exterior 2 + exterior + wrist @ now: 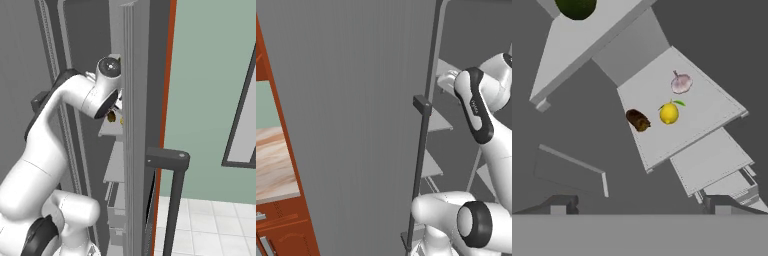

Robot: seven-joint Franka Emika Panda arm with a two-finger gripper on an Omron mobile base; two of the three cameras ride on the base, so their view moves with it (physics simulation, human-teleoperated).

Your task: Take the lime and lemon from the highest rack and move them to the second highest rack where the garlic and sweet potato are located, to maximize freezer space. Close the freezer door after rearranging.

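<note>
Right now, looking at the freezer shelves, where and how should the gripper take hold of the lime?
Grip the lime across its middle, coming from above. It is a small round ball sitting alone on the highest rack, so any pair of opposite sides works, and the open gripper looks wide enough.

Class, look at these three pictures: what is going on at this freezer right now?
The robot arm reaches into the open freezer with its hand open and empty. The lemon already lies on the second highest rack, between the garlic and the sweet potato. The lime sits on the highest rack. The freezer door stands open.
</note>
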